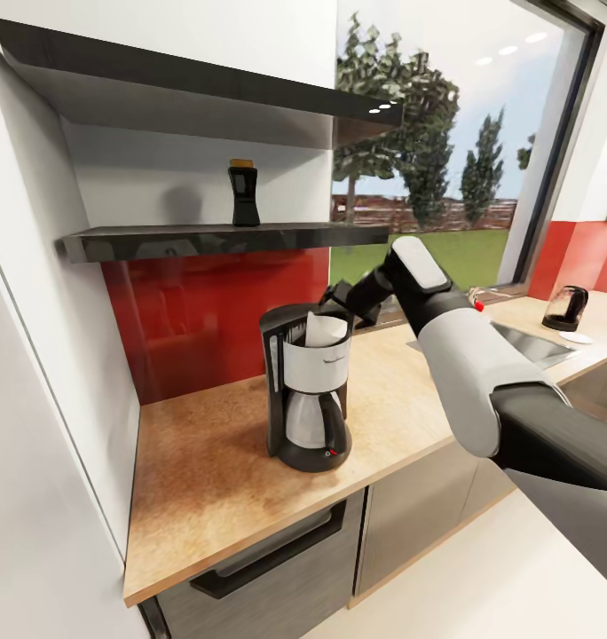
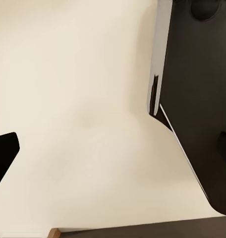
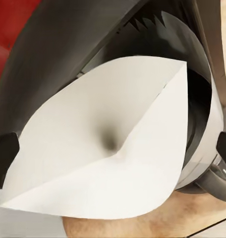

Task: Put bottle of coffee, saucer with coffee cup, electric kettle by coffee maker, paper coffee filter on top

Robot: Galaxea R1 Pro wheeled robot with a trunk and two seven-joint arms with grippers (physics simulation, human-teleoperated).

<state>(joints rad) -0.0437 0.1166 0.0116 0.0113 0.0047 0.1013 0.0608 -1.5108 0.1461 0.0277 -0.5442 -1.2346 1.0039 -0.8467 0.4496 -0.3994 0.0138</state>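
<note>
The black and silver coffee maker (image 1: 308, 404) stands on the tan kitchen countertop (image 1: 215, 470). A white paper coffee filter (image 1: 324, 330) rests on its top, tilted. In the right wrist view the paper coffee filter (image 3: 108, 148) lies between the widely spread fingertips (image 3: 4, 156) of my open right gripper (image 3: 113, 148). That right gripper (image 1: 336, 298) hovers just behind the machine's top. The bottle of coffee (image 1: 243, 193) stands on the thin black kitchen shelf (image 1: 224, 238). Far right are the glass electric kettle (image 1: 567, 308) and a white saucer (image 1: 576, 338). My left gripper (image 2: 113, 153) is open over a cream surface.
A thicker dark board (image 1: 188, 80) hangs above the shelf. The red backsplash (image 1: 215, 311) and white side wall (image 1: 37, 373) close the corner. A steel sink (image 1: 534, 344) is set into the counter right of my arm. A dark drawer front (image 1: 268, 559) sits below the counter.
</note>
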